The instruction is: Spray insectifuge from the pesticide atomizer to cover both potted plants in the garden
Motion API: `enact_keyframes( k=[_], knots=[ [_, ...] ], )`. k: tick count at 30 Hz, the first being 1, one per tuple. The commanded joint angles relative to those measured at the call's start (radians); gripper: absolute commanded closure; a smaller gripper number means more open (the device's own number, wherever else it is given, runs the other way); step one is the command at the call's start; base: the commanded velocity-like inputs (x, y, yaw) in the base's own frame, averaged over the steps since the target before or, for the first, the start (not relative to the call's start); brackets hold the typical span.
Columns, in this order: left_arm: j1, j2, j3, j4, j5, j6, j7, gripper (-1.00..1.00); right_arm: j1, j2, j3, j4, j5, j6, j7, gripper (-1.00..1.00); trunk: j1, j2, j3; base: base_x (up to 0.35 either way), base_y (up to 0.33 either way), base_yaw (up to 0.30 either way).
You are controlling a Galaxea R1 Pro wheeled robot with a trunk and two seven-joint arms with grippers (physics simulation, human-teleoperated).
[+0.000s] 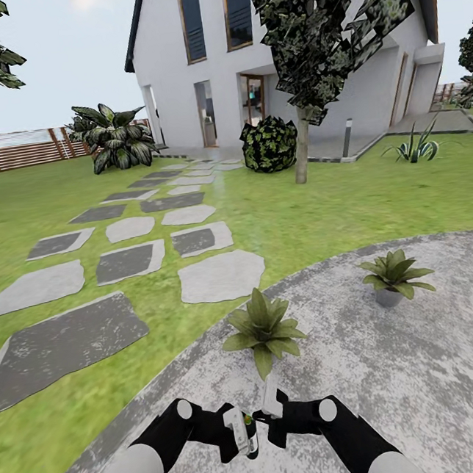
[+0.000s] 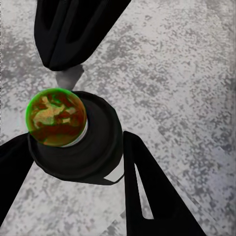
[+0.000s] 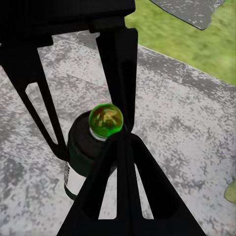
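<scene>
The pesticide atomizer [image 2: 73, 142], dark green with a black top and a glowing green-orange nozzle ball, stands upright between the two fingers of my left gripper [image 1: 242, 430], which is shut on it just above the patio. My right gripper [image 3: 123, 140] is shut, its joined fingertips resting against the atomizer [image 3: 81, 157] by the nozzle. Both grippers meet low in the middle of the head view. One potted plant [image 1: 263, 329] stands right in front of them on the patio's edge. The other potted plant [image 1: 394, 274] sits farther off to the right.
The round grey mottled patio [image 1: 403, 386] spreads under and to the right of my arms. Lawn with grey stepping stones [image 1: 219, 275] leads to a white house [image 1: 196, 86]. A tree trunk [image 1: 301, 147], shrubs and a brown slatted fence [image 1: 18, 148] stand beyond.
</scene>
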Motion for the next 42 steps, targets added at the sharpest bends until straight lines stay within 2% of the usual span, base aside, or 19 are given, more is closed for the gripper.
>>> enact_keyframes(
  k=[1, 10, 14, 17, 20, 22, 23, 28, 32, 35, 36, 37, 38, 39, 41, 42],
  knots=[
    [0.000, -0.001, 0.008, -0.001, -0.009, -0.004, -0.004, 1.00, 0.000, 0.000, -0.001, -0.001, 0.008, -0.005, 0.001, 1.00, 0.000, 0.000, -0.001, 0.000, 0.000, 0.000],
    [-0.001, 0.006, 0.008, -0.001, -0.008, -0.005, -0.004, 1.00, 0.000, 0.000, -0.001, 0.000, 0.007, -0.005, 0.001, 1.00, 0.000, 0.000, -0.001, 0.000, 0.000, 0.000],
    [0.000, 0.025, 0.006, -0.010, -0.015, -0.009, -0.005, 1.00, 0.000, 0.000, -0.001, 0.000, 0.007, -0.005, 0.001, 1.00, 0.000, 0.000, -0.001, 0.000, 0.000, 0.000],
    [0.002, 0.070, 0.003, -0.011, -0.019, -0.011, -0.006, 1.00, 0.000, 0.000, -0.001, 0.000, 0.008, -0.005, 0.001, 1.00, 0.000, 0.000, -0.001, 0.000, 0.000, 0.000],
    [0.004, 0.132, 0.000, -0.011, -0.021, -0.014, -0.007, 1.00, 0.000, -0.001, -0.001, 0.001, 0.008, -0.005, 0.001, 1.00, 0.000, 0.000, -0.001, 0.000, 0.000, 0.000],
    [0.004, 0.164, 0.000, -0.010, -0.021, -0.017, -0.007, 1.00, 0.000, -0.001, -0.001, 0.002, 0.008, -0.005, 0.001, 1.00, 0.000, 0.000, -0.001, 0.000, 0.000, 0.000],
    [0.004, 0.187, 0.000, -0.008, -0.022, -0.018, -0.007, 1.00, 0.000, -0.001, -0.001, 0.003, 0.007, -0.005, 0.001, -1.00, 0.000, 0.000, -0.001, 0.000, 0.000, 0.000],
    [0.004, 0.244, 0.000, -0.006, -0.022, -0.018, -0.007, 1.00, 0.000, -0.004, -0.003, 0.007, 0.007, -0.005, -0.004, -1.00, 0.000, 0.000, -0.001, 0.000, 0.000, 0.000],
    [0.003, 0.275, 0.017, -0.011, -0.003, -0.018, -0.001, 1.00, 0.000, -0.010, -0.009, 0.011, 0.010, -0.005, -0.016, -1.00, 0.000, 0.000, -0.001, 0.000, 0.000, 0.000],
    [0.000, 0.281, 0.061, -0.014, 0.037, -0.012, 0.021, 1.00, 0.003, -0.067, -0.019, 0.033, 0.008, -0.006, -0.112, -1.00, 0.000, 0.000, -0.001, 0.000, 0.000, 0.000],
    [-0.001, 0.281, 0.091, -0.014, 0.062, -0.009, 0.037, 1.00, 0.005, -0.098, -0.048, 0.084, 0.004, -0.007, -0.176, -1.00, 0.000, 0.000, -0.001, 0.000, 0.000, 0.000],
    [-0.002, 0.281, 0.112, -0.014, 0.078, -0.007, 0.050, 1.00, 0.006, -0.116, -0.084, 0.135, -0.003, -0.007, -0.227, -1.00, 0.000, 0.000, -0.001, 0.000, 0.000, 0.000],
    [-0.003, 0.281, 0.137, -0.014, 0.095, -0.005, 0.065, 1.00, 0.006, -0.135, -0.137, 0.200, -0.014, -0.008, -0.290, -1.00, 0.000, 0.000, -0.001, 0.000, 0.000, 0.000],
    [-0.005, 0.280, 0.171, -0.013, 0.118, -0.002, 0.086, 1.00, 0.007, -0.166, -0.215, 0.290, -0.028, -0.008, -0.382, -1.00, 0.000, 0.000, -0.001, 0.000, 0.000, 0.000],
    [-0.008, 0.279, 0.227, -0.013, 0.149, 0.010, 0.106, 1.00, 0.007, -0.216, -0.299, 0.399, -0.040, -0.009, -0.510, -1.00, 0.000, 0.000, -0.001, 0.000, 0.000, 0.000],
    [-0.009, 0.278, 0.246, -0.013, 0.158, 0.023, 0.109, 1.00, 0.007, -0.232, -0.316, 0.428, -0.042, -0.009, -0.552, -1.00, 0.000, 0.000, -0.001, 0.000, 0.000, 0.000]
  ],
)
